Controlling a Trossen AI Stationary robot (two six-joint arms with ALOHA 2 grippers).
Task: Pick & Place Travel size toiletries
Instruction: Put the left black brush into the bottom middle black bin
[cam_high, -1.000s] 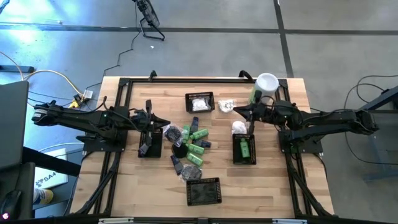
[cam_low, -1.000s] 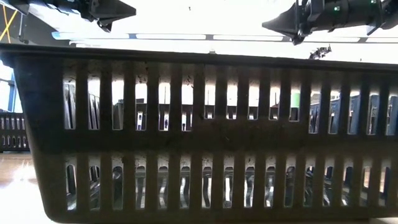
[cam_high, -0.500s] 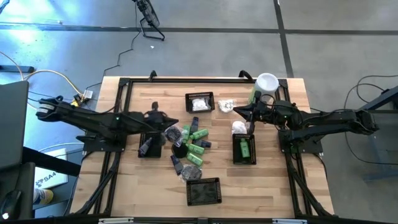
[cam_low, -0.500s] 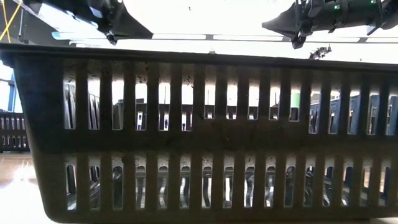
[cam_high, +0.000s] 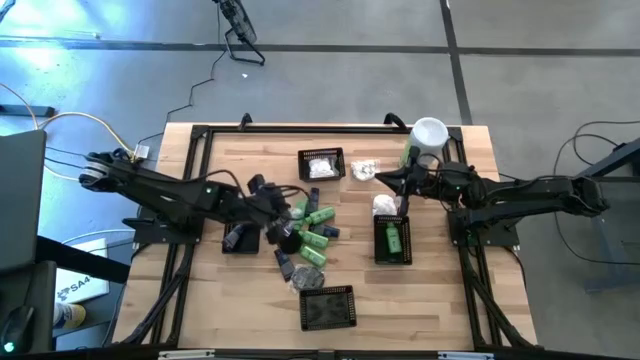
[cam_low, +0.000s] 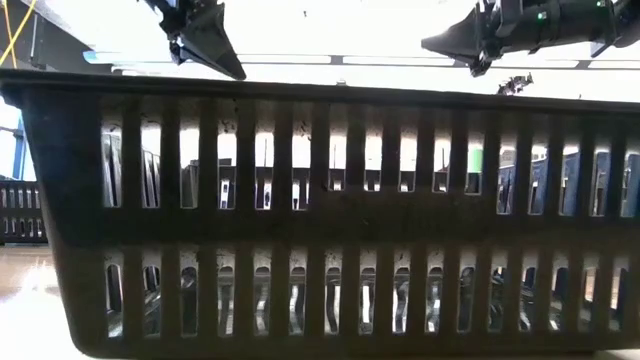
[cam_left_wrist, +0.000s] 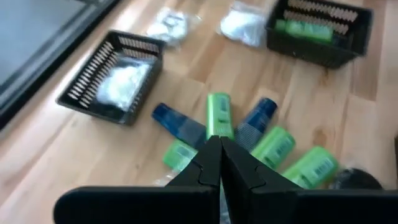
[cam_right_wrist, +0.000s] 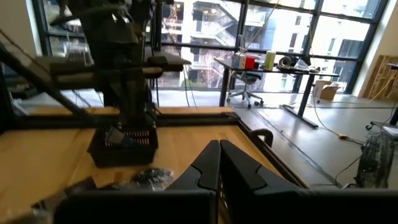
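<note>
4 black mesh baskets on wooden table: far-centre basket with white packets; left basket; right basket with 1 green bottle inside; near-centre basket, contents not discernible, filling low view as slatted wall.

Travel size toiletries heaped at table centre, between left and right baskets: green tubes, blue-black tubes, 1 dark round piece; 2 loose white packets further right, 1 near far-centre basket, 1 just beyond right basket.

Left gripper reaching from left, over left edge of heap; fingers pressed together, holding nothing; tips directly above green tubes in left wrist view; contact with items not determinable.

Right gripper hanging above table between the 2 loose packets, fingers pressed together, holding nothing; same in right wrist view; raised clear of table in low view.

Tall pale-green canister with white lid at far right corner.
</note>
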